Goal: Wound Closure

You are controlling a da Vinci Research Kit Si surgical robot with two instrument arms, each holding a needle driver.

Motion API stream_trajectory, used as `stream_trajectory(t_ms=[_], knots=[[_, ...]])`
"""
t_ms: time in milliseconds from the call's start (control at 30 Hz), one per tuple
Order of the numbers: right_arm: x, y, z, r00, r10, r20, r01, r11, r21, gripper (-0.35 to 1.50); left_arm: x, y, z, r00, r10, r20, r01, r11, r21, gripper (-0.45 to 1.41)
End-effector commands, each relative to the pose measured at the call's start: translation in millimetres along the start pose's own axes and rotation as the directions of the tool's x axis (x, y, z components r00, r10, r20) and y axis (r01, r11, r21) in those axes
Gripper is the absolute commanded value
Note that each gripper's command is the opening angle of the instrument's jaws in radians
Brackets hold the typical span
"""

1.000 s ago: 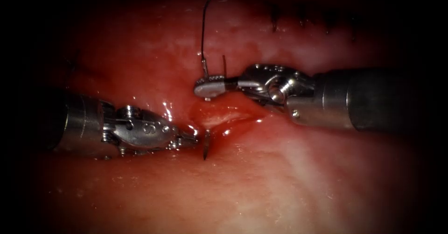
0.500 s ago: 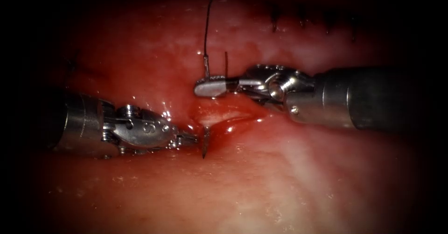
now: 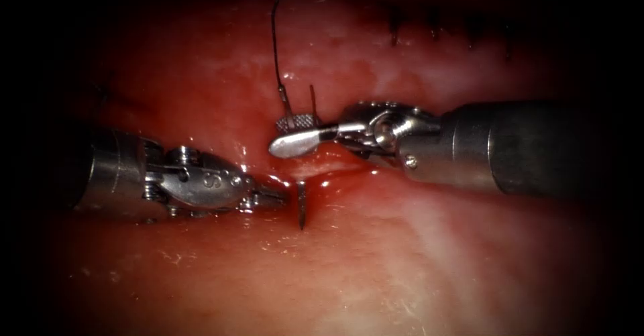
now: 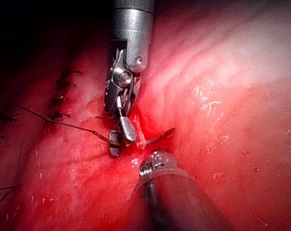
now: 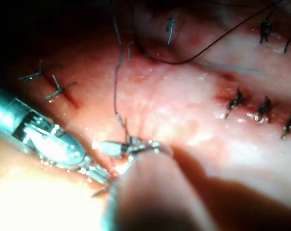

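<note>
Both tools noted: right tool (image 3: 295, 133) jaws parted, straddling the needle's (image 3: 302, 205) tail; left tool (image 3: 272, 197) closed, empty, beside the slippery, stiff tip protruding from soft tissue (image 3: 402, 255); grip behind tip.

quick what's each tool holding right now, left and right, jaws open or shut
Left tool: by the needle tip emerging from the tissue; grip cannot be told.
Right tool: open, astride the needle's thread end, not clamped.

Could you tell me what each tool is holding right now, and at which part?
Right tool: its open jaws hold nothing, beside the needle's thread end. Left tool: near the needle's tip; a hold cannot be told.
</note>
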Motion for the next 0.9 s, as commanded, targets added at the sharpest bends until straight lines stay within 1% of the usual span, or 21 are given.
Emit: stream_trajectory(t_ms=[33, 167, 233, 300, 433, 500, 633, 733, 867, 900], knots=[[1.4, 1.0, -0.8, 0.999, -0.027, -0.03, 0.026, 0.999, -0.03, 1.38, 0.2, 0.0, 0.7, 1.0, 0.024, -0.008, -0.024, 1.0, 0.0, -0.1], [3.0, 1.9, -3.7, 0.991, -0.11, -0.083, 0.102, 0.991, -0.089, 1.41, 0.8, -0.3, 0.5, 0.991, 0.129, -0.046, -0.129, 0.992, 0.009, 0.1], [3.2, 2.1, -4.6, 0.989, -0.117, -0.086, 0.11, 0.991, -0.076, 1.35, 1.2, -0.5, 0.5, 0.983, 0.171, -0.064, -0.171, 0.985, 0.008, 0.22], [3.1, 2.2, -5.2, 0.989, -0.121, -0.085, 0.116, 0.991, -0.066, 1.26, 1.8, -0.7, 0.7, 0.974, 0.207, -0.096, -0.206, 0.978, 0.015, 0.32], [3.1, 2.2, -5.1, 0.989, -0.121, -0.085, 0.116, 0.991, -0.066, 1.23, 2.6, -0.7, 1.3, 0.954, 0.252, -0.164, -0.252, 0.967, 0.02, 0.46], [3.1, 2.2, -5.0, 0.988, -0.127, -0.086, 0.122, 0.99, -0.068, 1.23, 2.8, -0.5, 1.6, 0.947, 0.269, -0.176, -0.269, 0.963, 0.024, 0.44], [3.0, 2.3, -4.9, 0.987, -0.135, -0.084, 0.129, 0.989, -0.067, 1.23, 2.7, 0.0, 2.6, 0.941, 0.284, -0.184, -0.287, 0.958, 0.013, 0.32], [2.9, 2.3, -4.8, 0.987, -0.135, -0.084, 0.13, 0.989, -0.067, 1.21, 2.5, 0.1, 3.6, 0.94, 0.289, -0.181, -0.29, 0.957, 0.02, 0.24], [2.9, 2.3, -4.7, 0.987, -0.136, -0.085, 0.13, 0.989, -0.068, 1.21, 1.9, -0.5, 4.3, 0.935, 0.302, -0.185, -0.302, 0.953, 0.028, 0.02], [2.8, 2.3, -4.7, 0.987, -0.136, -0.085, 0.13, 0.989, -0.068, 1.2, 1.8, -0.7, 4.3, 0.936, 0.298, -0.185, -0.299, 0.954, 0.026, -0.06]])
